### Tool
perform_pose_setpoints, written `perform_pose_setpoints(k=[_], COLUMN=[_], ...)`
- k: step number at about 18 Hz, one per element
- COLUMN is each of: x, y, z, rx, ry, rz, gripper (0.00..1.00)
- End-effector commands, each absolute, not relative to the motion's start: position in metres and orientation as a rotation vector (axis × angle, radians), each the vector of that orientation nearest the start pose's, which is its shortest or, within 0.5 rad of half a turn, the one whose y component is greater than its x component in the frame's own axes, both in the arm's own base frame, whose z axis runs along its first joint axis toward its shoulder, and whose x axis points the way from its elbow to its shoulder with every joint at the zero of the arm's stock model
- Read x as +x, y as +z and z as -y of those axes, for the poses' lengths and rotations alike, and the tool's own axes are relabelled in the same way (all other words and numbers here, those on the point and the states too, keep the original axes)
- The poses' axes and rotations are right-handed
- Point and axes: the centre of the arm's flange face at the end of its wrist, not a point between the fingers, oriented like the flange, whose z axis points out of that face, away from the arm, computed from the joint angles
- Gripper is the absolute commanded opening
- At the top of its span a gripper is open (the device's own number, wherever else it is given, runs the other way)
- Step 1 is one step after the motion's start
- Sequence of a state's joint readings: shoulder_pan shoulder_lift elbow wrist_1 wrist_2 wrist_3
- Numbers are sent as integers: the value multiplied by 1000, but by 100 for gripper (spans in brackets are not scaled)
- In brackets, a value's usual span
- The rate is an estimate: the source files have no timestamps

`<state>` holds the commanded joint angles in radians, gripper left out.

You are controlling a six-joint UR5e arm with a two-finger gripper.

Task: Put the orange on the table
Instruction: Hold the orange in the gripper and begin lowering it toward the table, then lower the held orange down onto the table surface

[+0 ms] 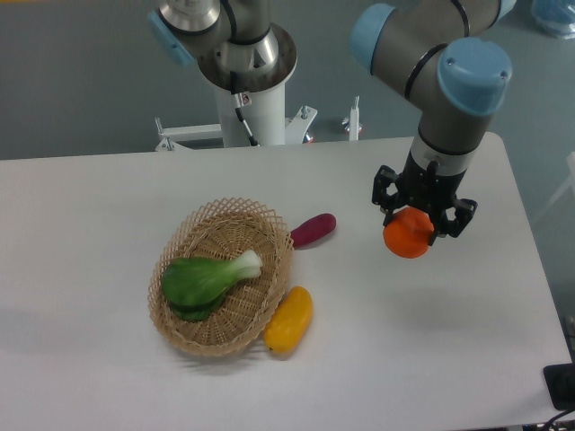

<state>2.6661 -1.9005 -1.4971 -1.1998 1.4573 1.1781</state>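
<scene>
Gripper (414, 224) jaws pinching the orange (408, 234) at right of frame — held above the white table (90, 215), shadow below it. Risk: released from this height, the round fruit could roll off the right edge.

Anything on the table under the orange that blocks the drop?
Nothing visible. The gripper holds the orange above bare table, where only its shadow shows. The purple vegetable, yellow fruit and basket all lie off to the image left, apart from that spot.
</scene>
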Motion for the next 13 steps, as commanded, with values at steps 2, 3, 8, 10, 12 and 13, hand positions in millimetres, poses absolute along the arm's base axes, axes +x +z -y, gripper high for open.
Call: perform_pose_setpoints(k=[2,3,8,10,12,13], x=[-497,-501,-490,-490,-492,-492], y=[365,354,296,284,280,274], z=[-419,-421,-417,-420,-422,-432], rx=[-2980,-2963,-2978,-2990,-2987,-2969], ry=[108,154,153,137,166,199], rz=[-130,-128,-124,-125,-95,-74], gripper=[59,60,60,59,59,59])
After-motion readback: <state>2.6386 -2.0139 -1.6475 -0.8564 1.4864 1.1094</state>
